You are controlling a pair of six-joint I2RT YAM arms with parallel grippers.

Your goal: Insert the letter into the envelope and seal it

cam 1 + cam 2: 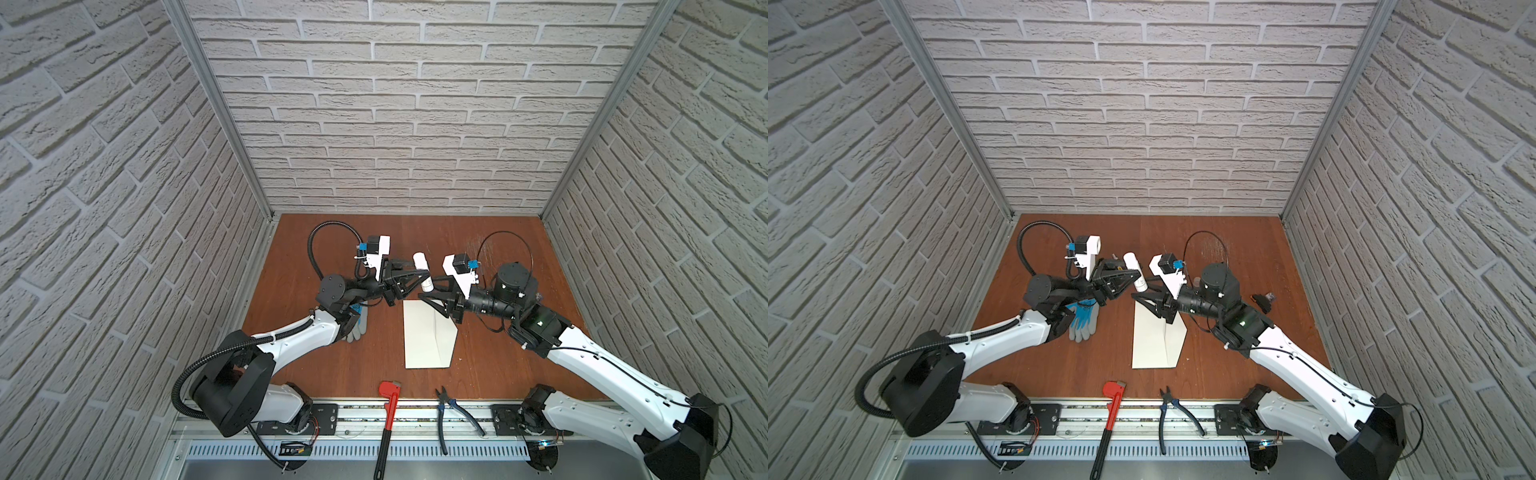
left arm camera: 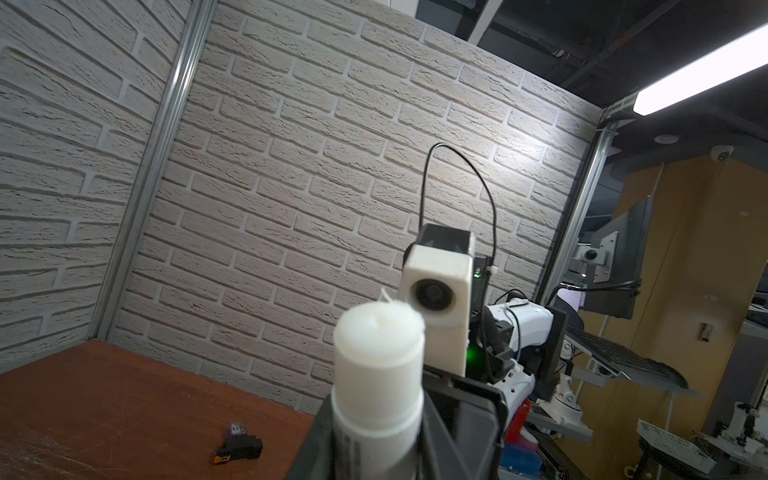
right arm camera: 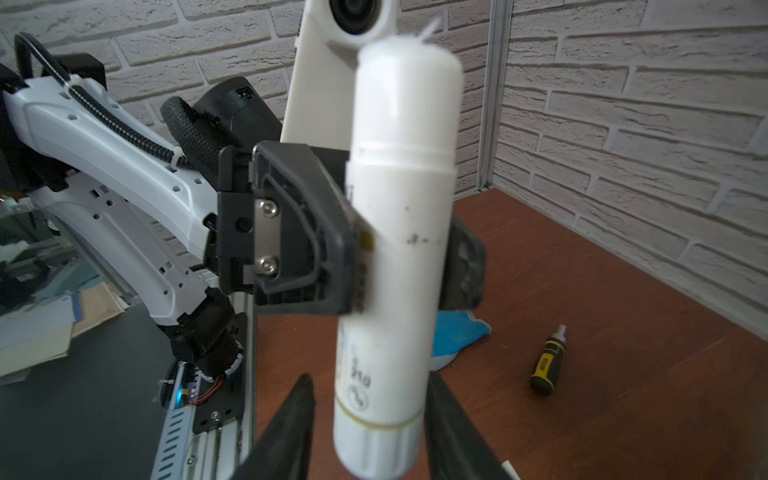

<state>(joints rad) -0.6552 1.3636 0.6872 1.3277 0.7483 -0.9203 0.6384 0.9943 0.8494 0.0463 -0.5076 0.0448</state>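
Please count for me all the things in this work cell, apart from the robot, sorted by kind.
hand tools: 3 (pipe wrench, pliers, screwdriver)
envelope: 1
glue stick: 1
glove: 1
small black electrical part: 1
Total: 7

In the right wrist view the white glue stick [image 3: 399,249] bears dark digits low on its barrel, seemingly "210"; a small round emblem sits just under them; faint bluish print above is too blurred to read. Its grey print in the left wrist view is illegible too.
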